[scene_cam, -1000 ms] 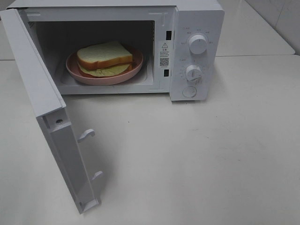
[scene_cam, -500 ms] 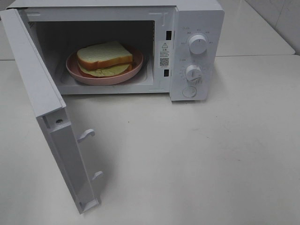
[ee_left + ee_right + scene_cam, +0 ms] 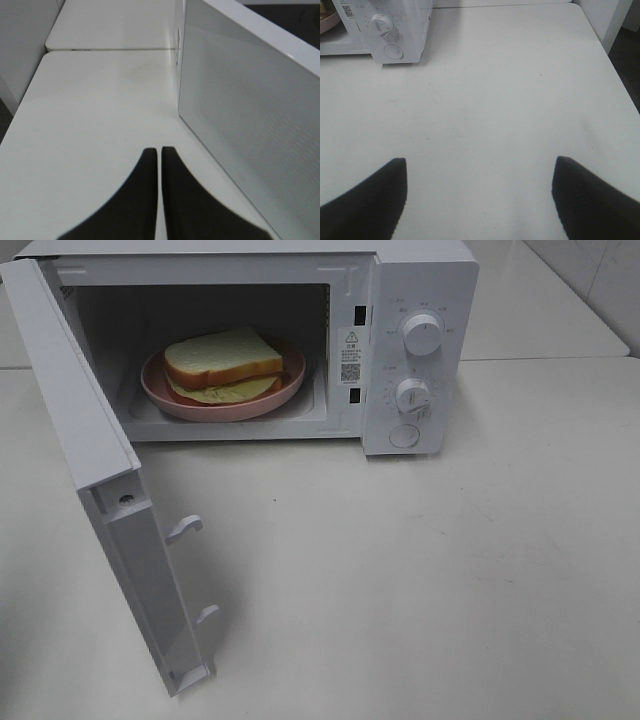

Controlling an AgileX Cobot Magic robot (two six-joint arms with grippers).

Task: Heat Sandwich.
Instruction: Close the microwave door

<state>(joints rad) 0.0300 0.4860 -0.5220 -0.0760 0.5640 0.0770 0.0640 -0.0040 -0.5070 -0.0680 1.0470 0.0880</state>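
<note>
The sandwich (image 3: pixel 222 358) sits on a pink plate (image 3: pixel 293 388) inside the white microwave (image 3: pixel 420 270), upper middle of the high pic. The microwave door (image 3: pixel 75 410) hangs wide open on the left side of that pic. Two round knobs (image 3: pixel 422 333) are on the microwave's right part, one above the other. The left end effector (image 3: pixel 159 152) is closed w/ nothing in it, fingers almost touching, over the white surface (image 3: pixel 450 570) & near the door. The right end effector (image 3: pixel 480 162) is open wide & empty, over the surface, well apart from the microwave.
</note>
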